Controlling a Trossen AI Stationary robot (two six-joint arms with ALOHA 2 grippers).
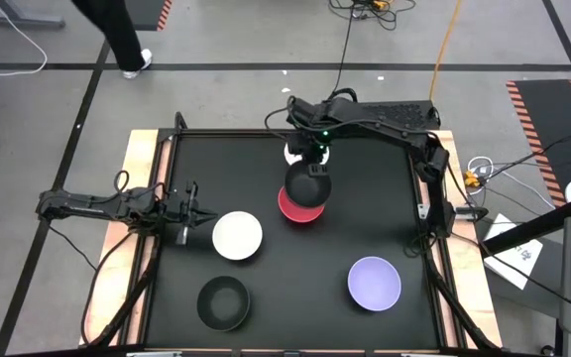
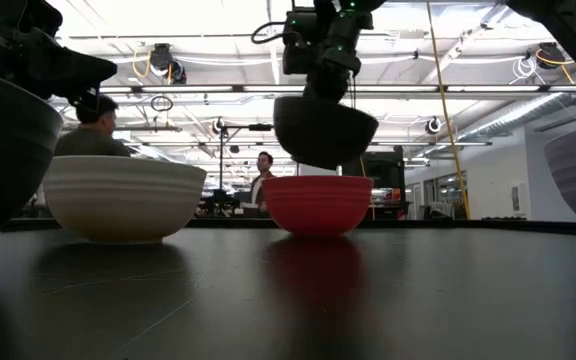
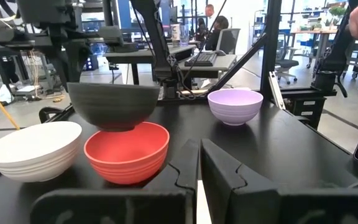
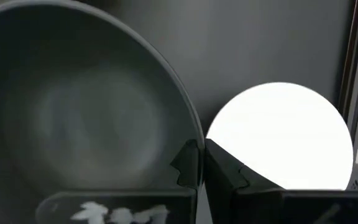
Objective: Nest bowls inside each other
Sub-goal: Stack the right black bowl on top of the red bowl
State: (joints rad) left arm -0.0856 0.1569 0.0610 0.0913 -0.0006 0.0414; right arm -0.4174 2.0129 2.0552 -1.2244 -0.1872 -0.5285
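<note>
- Right gripper (image 1: pixel 310 167) pinches the rim of a round black plastic bowl (image 1: pixel 307 184), holding it above the red bowl (image 1: pixel 299 209).
- Left gripper (image 1: pixel 198 211) waits closed and empty, left of the white bowl (image 1: pixel 237 236).

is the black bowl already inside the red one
Not yet: the black bowl, held by the right gripper, hangs just above the red bowl.

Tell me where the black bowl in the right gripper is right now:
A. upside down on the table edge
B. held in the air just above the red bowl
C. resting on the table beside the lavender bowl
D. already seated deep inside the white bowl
B: the right gripper is shut on the rim of the black bowl, which hangs upright over the red bowl with its base just above the red rim.
</note>
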